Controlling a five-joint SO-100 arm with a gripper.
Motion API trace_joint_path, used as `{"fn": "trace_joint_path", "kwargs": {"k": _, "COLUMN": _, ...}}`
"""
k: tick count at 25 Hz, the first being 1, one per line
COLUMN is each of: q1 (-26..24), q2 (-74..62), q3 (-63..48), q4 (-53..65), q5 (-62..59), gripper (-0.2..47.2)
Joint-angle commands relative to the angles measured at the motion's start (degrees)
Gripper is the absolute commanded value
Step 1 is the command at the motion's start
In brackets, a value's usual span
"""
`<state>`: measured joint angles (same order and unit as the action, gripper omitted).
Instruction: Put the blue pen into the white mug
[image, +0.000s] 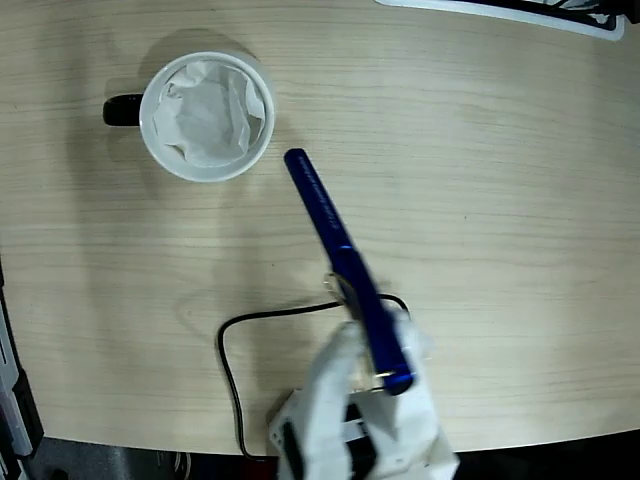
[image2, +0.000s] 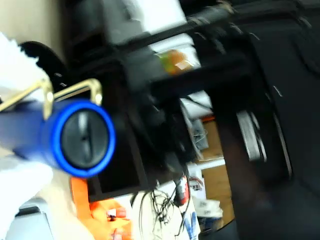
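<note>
While we hold the blue pen (image: 340, 250) clamped near its clip end in our gripper (image: 375, 345) at the bottom of the fixed view, its long axis runs up and to the left, free tip leading. In the wrist view the pen's (image2: 75, 137) round end cap fills the near left. Farther along that same line, up and left of the tip and apart from it, stands the white mug (image: 207, 117), mouth open, paper-lined, so we judge the carry must continue that way.
</note>
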<state>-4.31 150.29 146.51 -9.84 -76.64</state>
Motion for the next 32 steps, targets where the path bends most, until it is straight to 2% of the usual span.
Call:
{"fn": "trace_joint_path", "kwargs": {"k": 1, "q1": -4.3, "q2": 0.4, "q3": 0.8, "q4": -2.5, "q5": -7.3, "gripper": 0.1}}
{"fn": "trace_joint_path", "kwargs": {"k": 6, "q1": -8.3, "q2": -5.7, "q3": 1.7, "q4": -7.2, "q5": -12.1, "gripper": 0.1}}
{"fn": "trace_joint_path", "kwargs": {"k": 13, "q1": -12.1, "q2": -20.1, "q3": 1.7, "q4": -20.0, "q5": -12.8, "gripper": 0.1}}
{"fn": "trace_joint_path", "kwargs": {"k": 21, "q1": -16.0, "q2": -29.2, "q3": 1.7, "q4": -24.3, "q5": -12.8, "gripper": 0.1}}
{"fn": "trace_joint_path", "kwargs": {"k": 32, "q1": -16.7, "q2": -35.6, "q3": 9.0, "q4": -29.6, "q5": -12.8, "gripper": 0.1}}
